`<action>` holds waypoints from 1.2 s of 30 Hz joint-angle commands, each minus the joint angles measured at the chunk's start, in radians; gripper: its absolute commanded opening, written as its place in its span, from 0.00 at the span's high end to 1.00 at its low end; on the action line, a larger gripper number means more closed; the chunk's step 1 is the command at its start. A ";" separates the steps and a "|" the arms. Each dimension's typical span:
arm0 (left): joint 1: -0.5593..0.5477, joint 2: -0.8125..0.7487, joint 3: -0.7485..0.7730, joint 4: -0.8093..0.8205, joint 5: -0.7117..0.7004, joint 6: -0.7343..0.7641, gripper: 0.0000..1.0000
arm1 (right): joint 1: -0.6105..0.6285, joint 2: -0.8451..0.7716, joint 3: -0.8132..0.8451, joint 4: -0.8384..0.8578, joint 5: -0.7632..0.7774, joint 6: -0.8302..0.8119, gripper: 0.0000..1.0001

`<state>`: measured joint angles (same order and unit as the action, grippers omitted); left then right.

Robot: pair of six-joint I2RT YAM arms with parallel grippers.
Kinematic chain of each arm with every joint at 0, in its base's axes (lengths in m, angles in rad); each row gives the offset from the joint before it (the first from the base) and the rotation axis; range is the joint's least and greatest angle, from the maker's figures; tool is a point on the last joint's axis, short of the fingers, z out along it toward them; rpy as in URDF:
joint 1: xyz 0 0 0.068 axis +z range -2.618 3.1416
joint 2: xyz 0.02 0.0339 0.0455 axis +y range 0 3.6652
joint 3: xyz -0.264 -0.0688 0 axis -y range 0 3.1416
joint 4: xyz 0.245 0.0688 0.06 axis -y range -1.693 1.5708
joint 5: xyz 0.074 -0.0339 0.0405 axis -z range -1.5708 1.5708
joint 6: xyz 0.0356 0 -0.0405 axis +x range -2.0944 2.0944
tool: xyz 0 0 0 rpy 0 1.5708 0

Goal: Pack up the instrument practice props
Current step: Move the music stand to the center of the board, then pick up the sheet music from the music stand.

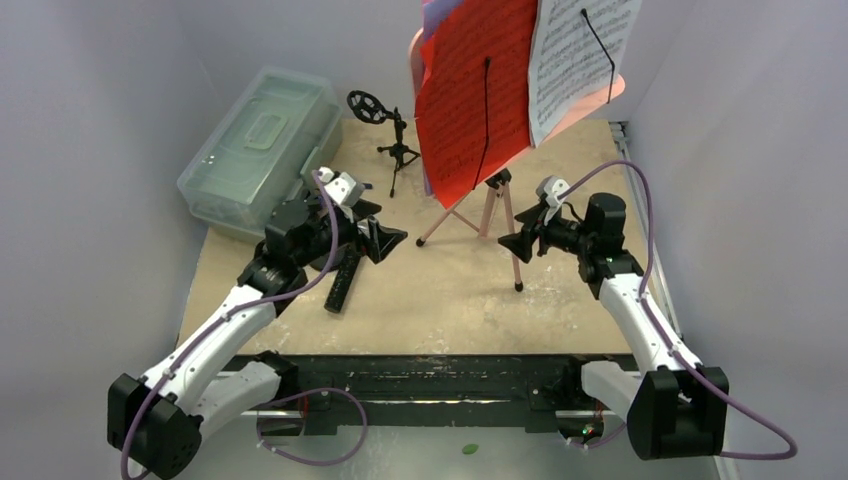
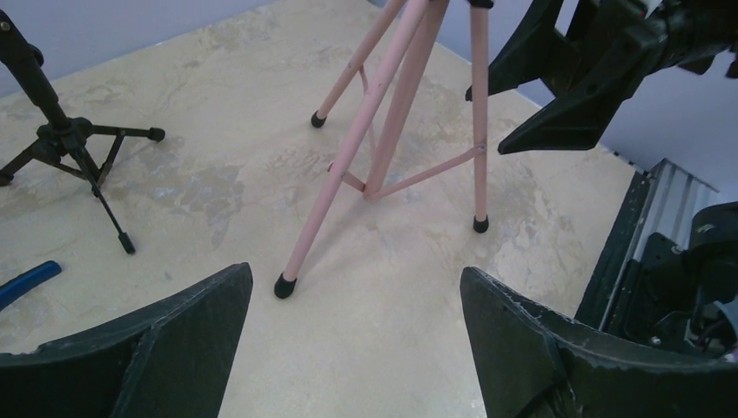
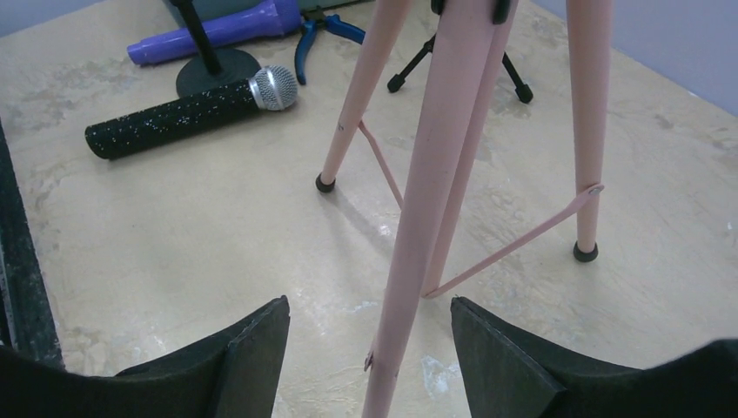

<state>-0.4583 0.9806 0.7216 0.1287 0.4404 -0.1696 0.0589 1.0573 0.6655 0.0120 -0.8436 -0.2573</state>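
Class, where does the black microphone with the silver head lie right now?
The black microphone lies flat on the table, upper left of the right wrist view, beside a round black stand base, with the purple microphone beyond.

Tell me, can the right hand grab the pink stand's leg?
Probably yes. The right hand is open, and the nearest pink leg stands right between its fingers in the wrist view, with nothing in the way.

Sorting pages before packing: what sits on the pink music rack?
Red page and white page, each under a black wire arm. A lilac edge peeks behind the red; the rack is mostly covered.
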 commanded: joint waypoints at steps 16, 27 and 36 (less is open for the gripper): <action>0.004 -0.415 0.090 -0.118 0.062 -0.586 0.14 | -0.031 0.025 0.144 -0.210 0.023 -0.117 0.23; 0.004 -0.318 0.284 -0.079 0.096 -0.733 0.14 | -0.037 0.020 0.146 -0.216 0.029 -0.125 0.22; -0.012 -0.248 0.335 -0.100 0.108 -0.741 0.14 | -0.042 0.030 0.143 -0.210 0.037 -0.122 0.22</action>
<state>-0.4587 0.7109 1.0054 0.0273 0.5293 -0.8921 0.0212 1.0874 0.7689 -0.2039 -0.8207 -0.3683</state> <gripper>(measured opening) 0.863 0.781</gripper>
